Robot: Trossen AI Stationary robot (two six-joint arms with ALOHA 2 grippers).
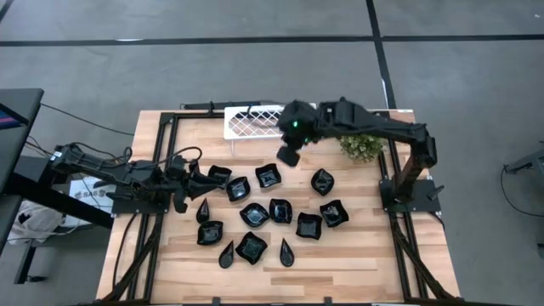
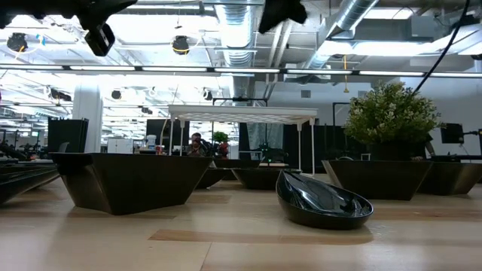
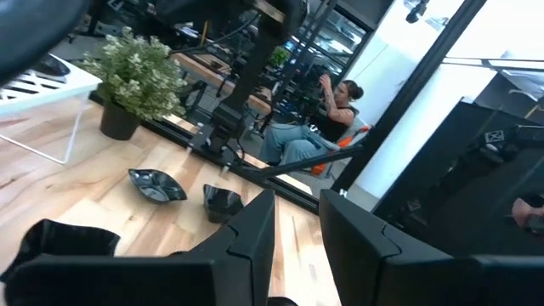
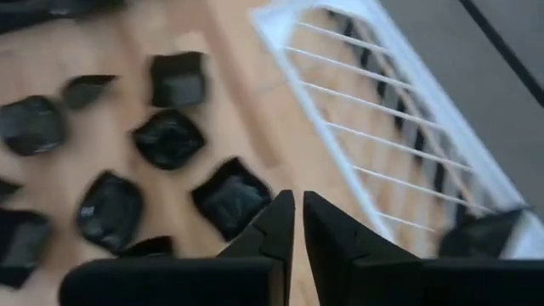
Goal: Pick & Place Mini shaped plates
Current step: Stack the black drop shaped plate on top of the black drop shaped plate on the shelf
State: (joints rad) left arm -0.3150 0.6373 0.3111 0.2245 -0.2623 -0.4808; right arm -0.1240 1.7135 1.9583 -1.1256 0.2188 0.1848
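Several glossy black mini plates lie flat on the wooden table, bunched in its middle; some are squarish, some teardrop-shaped. My right gripper hovers above the table beside the white lattice tray's near right corner, over the plate. In its wrist view the fingers are shut with nothing between them. My left gripper waits at the table's left side, close to the plate. Its fingers stand a narrow gap apart and hold nothing.
A green bushy plant stands in a pot at the far right, under my right arm. The white tray stands on thin legs at the far edge. A dark shape sits at the tray's edge. People sit in the room behind.
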